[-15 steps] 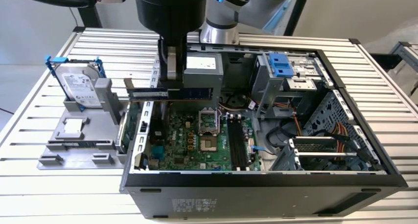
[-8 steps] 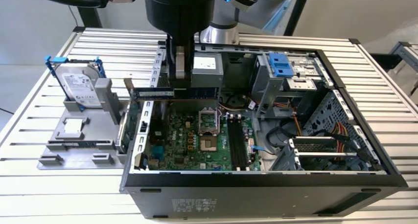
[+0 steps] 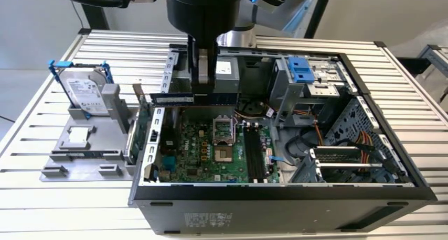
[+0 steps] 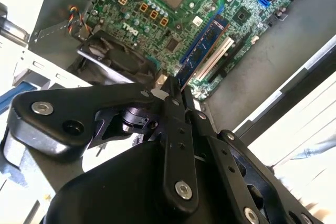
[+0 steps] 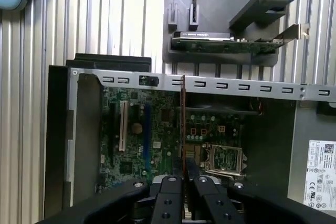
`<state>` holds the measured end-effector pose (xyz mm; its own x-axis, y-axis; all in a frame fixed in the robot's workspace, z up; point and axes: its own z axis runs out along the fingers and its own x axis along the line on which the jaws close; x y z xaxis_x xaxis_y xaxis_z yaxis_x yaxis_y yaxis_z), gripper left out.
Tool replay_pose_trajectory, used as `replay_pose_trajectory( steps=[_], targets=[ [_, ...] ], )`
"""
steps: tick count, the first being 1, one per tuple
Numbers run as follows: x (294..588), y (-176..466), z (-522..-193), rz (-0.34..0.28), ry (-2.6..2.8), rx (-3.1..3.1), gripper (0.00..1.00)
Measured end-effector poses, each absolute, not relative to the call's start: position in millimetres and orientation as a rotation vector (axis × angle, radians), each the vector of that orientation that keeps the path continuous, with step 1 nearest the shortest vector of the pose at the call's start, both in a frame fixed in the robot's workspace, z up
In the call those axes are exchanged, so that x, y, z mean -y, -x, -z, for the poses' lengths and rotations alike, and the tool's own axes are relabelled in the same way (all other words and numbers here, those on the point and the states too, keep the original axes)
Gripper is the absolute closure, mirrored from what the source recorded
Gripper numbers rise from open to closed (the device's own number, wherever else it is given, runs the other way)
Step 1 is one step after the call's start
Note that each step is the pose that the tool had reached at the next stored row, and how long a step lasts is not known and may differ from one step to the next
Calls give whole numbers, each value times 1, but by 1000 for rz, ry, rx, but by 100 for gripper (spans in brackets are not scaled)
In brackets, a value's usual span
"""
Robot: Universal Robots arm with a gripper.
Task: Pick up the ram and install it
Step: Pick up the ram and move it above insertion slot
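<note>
Hanging over the far end of the open computer case [image 3: 280, 208], the claw [image 3: 203, 96] is clamped on the ram [image 3: 175, 98]. The stick is held level and on edge and pokes out of the grip on both sides, more of it toward the exterior view's left. Pale label on the face just beside the claw. In the first wrist view the claw [image 5: 184, 174] has its fingers pressed on the ram [image 5: 182, 124], seen edge-on as a thin line running straight out from the tips. The second wrist view shows the claw [image 4: 173, 93] with its tips drawn together.

Ram is up in the air, not seated. Motherboard [image 3: 203, 156] lies below the claw. Processor socket [image 3: 222, 130] is almost straight under it. The black memory slots [image 3: 253, 153] are lower and off toward the exterior view's right, well apart from the stick.

Outside the case, toward the exterior view's left of the claw, a hard drive [image 3: 85, 90] in blue rails stands upright on a grey fixture [image 3: 77, 140]. Expansion card [image 5: 226, 45] sits on edge in the same fixture, beyond the case wall ahead of the claw. All of it rests on a slatted table [image 3: 42, 208].
</note>
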<state>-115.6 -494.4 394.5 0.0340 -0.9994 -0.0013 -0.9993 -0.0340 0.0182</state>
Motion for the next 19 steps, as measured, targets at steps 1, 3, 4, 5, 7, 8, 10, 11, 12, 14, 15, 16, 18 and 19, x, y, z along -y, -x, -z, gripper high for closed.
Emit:
replay_pose_trajectory(
  steps=[1,3,4,5,7,8,10,11,12,14,15,16,18,19],
  targets=[
    [494,114,-394,21,-2250,2175,100],
    [494,112,-394,21,-2250,2175,100],
    [493,111,-394,21,-2250,2175,100],
    [493,110,-394,21,-2250,2175,100],
    [493,108,-394,21,-2250,2175,100],
    [492,107,-394,21,-2250,2175,100],
    [491,103,-394,20,-2250,2174,100],
    [491,102,-394,20,-2250,2174,100],
    [491,101,-394,20,-2250,2174,100],
    [491,99,-394,20,-2249,2174,100],
    [490,98,-394,20,-2249,2174,100],
    [490,98,-394,20,-2249,2174,100],
    [490,96,-394,20,-2249,2174,100],
    [490,95,-394,20,-2249,2174,100]
  ],
)
